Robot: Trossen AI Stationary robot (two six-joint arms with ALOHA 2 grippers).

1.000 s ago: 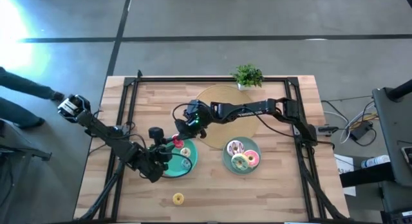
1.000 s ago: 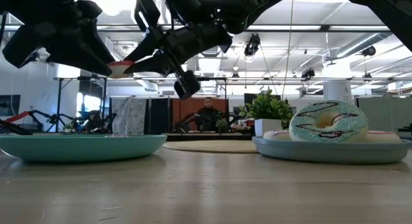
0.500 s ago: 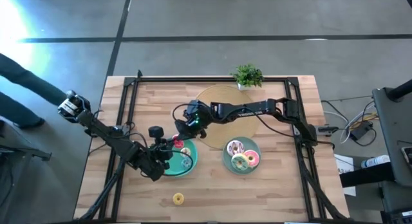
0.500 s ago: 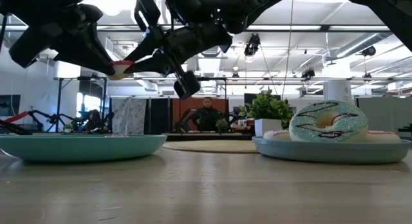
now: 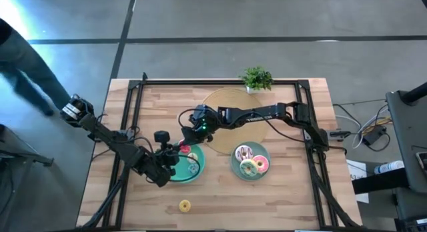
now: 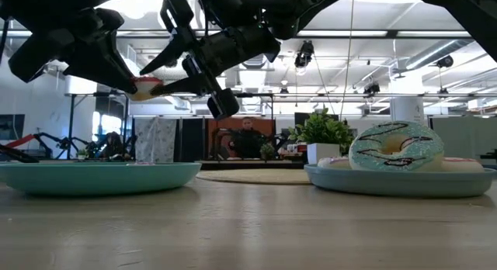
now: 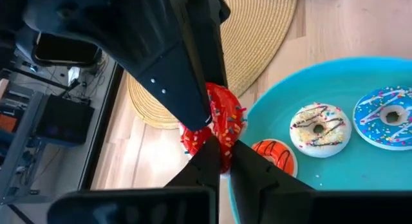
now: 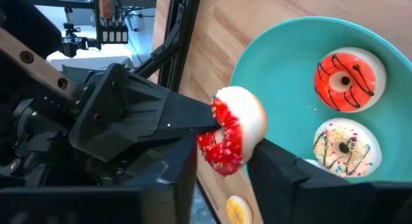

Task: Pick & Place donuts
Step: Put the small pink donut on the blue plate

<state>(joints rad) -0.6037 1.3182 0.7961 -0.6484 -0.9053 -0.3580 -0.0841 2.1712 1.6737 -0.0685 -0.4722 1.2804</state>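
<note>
A small donut with red sprinkled icing and a white underside (image 5: 183, 148) hangs above the far-left rim of the left teal plate (image 5: 197, 176). My left gripper (image 7: 226, 153) is shut on it, reaching in from the table's left. My right gripper (image 8: 222, 166) stands open from the far side, one finger on each side of the same donut (image 8: 232, 130). On the left plate lie an orange donut (image 7: 273, 156), a cream donut (image 7: 318, 127) and a blue donut (image 7: 389, 118). A yellow donut (image 5: 185, 205) rests on the table near the front edge. My left gripper pinches the red donut's rim (image 7: 221, 145) between its two fingertips, slanting in from the table's left. The donut hangs roughly level, lifted clear above the plate. My right gripper's fingers (image 8: 273, 161) lie close beside the donut; I cannot tell whether one touches it.
The right plate (image 5: 235, 167) holds three larger donuts, the green-iced one (image 6: 396, 146) on top. A round tan mat (image 5: 230, 102) and a potted plant (image 5: 257, 79) lie at the far side. A person moves beyond the table's left edge (image 5: 27, 65).
My left gripper has shut on the red donut, taking hold of it. My right gripper has opened its fingers around the donut. Both arms have stayed in place, and the donut has stayed lifted above the plate's rim.
</note>
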